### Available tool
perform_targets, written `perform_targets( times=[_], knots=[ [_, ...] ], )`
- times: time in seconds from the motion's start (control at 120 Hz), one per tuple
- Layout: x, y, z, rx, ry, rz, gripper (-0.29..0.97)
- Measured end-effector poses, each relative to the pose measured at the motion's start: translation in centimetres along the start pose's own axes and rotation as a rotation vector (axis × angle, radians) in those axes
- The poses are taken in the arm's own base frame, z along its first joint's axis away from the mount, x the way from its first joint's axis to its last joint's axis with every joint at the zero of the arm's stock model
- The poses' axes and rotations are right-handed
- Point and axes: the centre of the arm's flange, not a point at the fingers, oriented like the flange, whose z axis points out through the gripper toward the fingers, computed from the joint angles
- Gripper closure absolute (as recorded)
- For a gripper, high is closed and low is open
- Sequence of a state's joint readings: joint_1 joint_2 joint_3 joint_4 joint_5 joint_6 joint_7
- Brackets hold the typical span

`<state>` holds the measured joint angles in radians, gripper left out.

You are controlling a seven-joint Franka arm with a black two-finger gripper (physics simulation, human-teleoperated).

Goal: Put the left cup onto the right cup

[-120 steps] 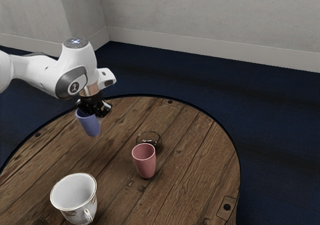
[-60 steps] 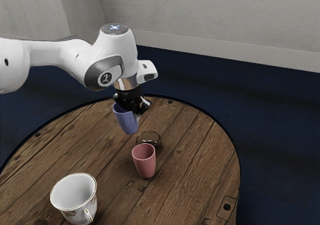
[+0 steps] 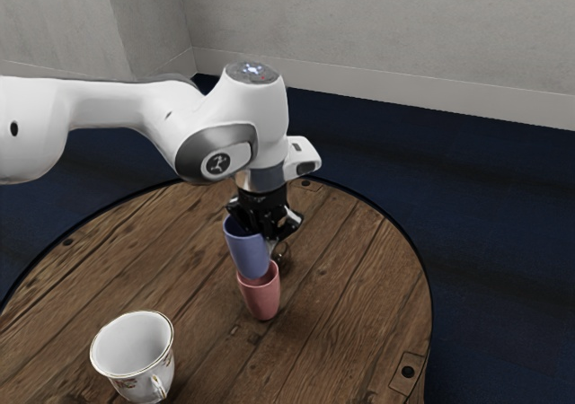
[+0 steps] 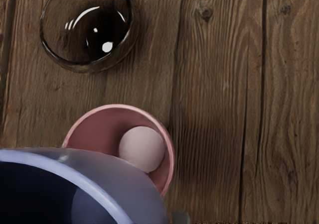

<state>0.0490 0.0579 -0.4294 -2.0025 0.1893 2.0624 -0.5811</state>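
Note:
My gripper is shut on the rim of a blue cup, which hangs tilted in the air. The cup's base sits just over the mouth of the pink cup standing upright on the round wooden table. In the wrist view the blue cup looms large under my hand, and the pink cup lies open just beyond it, partly covered by it.
A clear glass tumbler stands just behind the pink cup, mostly hidden by my gripper in the exterior view. A white teacup with a patterned base stands at the table's front on the exterior view's left.
My arm has carried the blue cup toward the exterior view's right and downward, from over the table's left part to just above the pink cup.

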Motion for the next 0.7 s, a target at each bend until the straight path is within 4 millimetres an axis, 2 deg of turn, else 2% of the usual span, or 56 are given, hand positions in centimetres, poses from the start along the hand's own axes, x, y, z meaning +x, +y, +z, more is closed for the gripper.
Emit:
perform_targets(
  times=[0.125,0.35,0.7],
  knots=[
    [0.0,0.0,0.7,0.004,-0.014,-0.047,0.78],
    [-0.3,1.0,0.4,0.002,-0.005,-0.093,0.78],
    [0.7,0.2,0.8,0.014,0.011,-0.154,0.78]
  ],
)
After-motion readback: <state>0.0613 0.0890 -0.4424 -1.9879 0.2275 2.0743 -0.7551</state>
